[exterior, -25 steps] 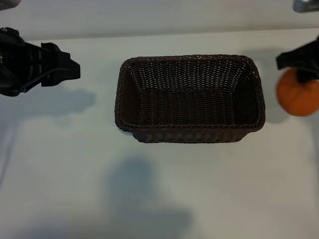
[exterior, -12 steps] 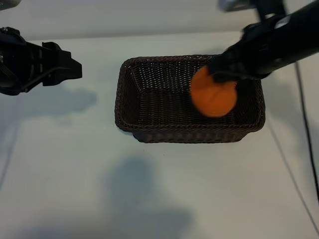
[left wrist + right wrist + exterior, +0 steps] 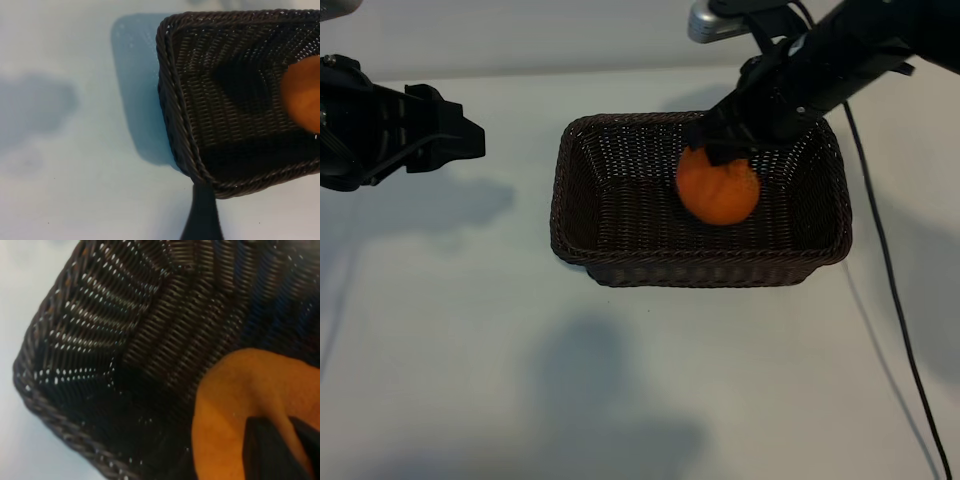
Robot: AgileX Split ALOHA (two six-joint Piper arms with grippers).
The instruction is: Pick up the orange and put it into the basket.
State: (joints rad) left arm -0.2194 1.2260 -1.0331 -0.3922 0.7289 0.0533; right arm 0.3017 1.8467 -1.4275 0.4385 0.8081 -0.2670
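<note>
Your right gripper (image 3: 718, 152) reaches in over the far right part of the wicker basket (image 3: 575, 190), its narrow claw clamped on the top of the orange (image 3: 718, 187). The fruit hangs inside the basket's rim, right of the middle and nearer the far wall; you cannot tell whether it touches the woven floor. In the right wrist view a dark finger (image 3: 267, 447) presses into the orange's (image 3: 235, 405) skin. The basket sits on the white table (image 3: 640, 380), nearer its far edge. Your left gripper (image 3: 455, 140) hovers parked near the table's far left corner, well apart from the basket, claw spread wide.
</note>
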